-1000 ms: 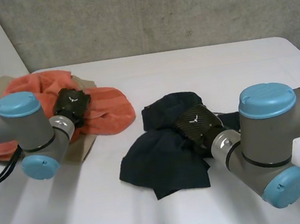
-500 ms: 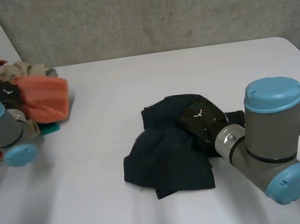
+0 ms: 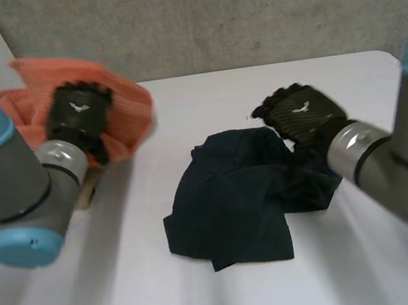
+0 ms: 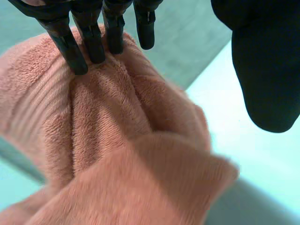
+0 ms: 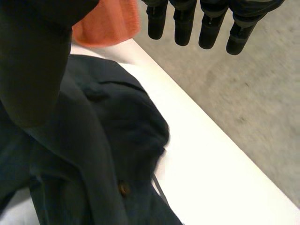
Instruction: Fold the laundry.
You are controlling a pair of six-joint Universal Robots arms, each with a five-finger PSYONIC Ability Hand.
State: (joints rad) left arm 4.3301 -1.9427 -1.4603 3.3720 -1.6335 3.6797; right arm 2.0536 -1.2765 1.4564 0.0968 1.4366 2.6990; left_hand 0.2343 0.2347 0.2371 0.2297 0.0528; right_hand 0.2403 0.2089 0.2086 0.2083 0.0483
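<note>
White worktop (image 3: 205, 103) is seen before a grey wall, with a dark garment (image 3: 226, 210) left crumpled at its middle. The right robot hand (image 3: 300, 113), earlier laid on that garment, is now raised just beyond it, fingers relaxed and empty. An orange towel (image 3: 127, 110) is gripped by the left robot hand (image 3: 75, 113) and is now held nearer the garment's left.

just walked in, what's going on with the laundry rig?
The left robot hand grips a bunched orange towel and holds it up at the left side of the white table. The right robot hand is open and holds nothing; it hangs over the far edge of a crumpled dark garment lying in the middle of the table. Neither piece is folded yet.
</note>
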